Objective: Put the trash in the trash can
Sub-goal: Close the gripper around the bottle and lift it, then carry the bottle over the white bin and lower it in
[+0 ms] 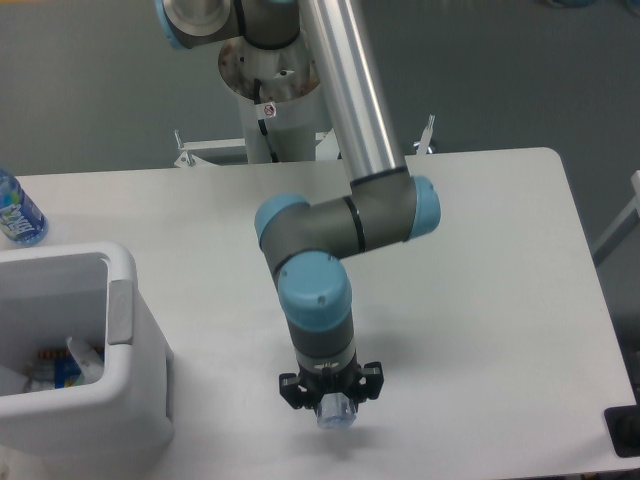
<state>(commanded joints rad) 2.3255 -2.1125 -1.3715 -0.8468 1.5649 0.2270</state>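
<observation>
Pointing straight down at the lower middle of the frame, the gripper (331,412) is being seen from above, with its black fingers visible on both sides, closed on a small object. The small pale, bluish-white object is showing just beneath the gripper, but what it is cannot be made out, and neither can any contact with the white table (480,300). A soft shadow is being cast on the table around the gripper. The wrist and its blue-capped joints are rising from the gripper toward the silver arm tube (350,90), which is running up to the top of the frame.

At the lower left, well apart from the gripper, the white trash can (125,400) is standing with a grey strip on its right rim edge. Inside it, the crushed plastic bottle (62,368) with its coloured label is lying. At the left edge of the frame, above the trash can, a blue-labelled bottle (18,212) is standing on the table.
</observation>
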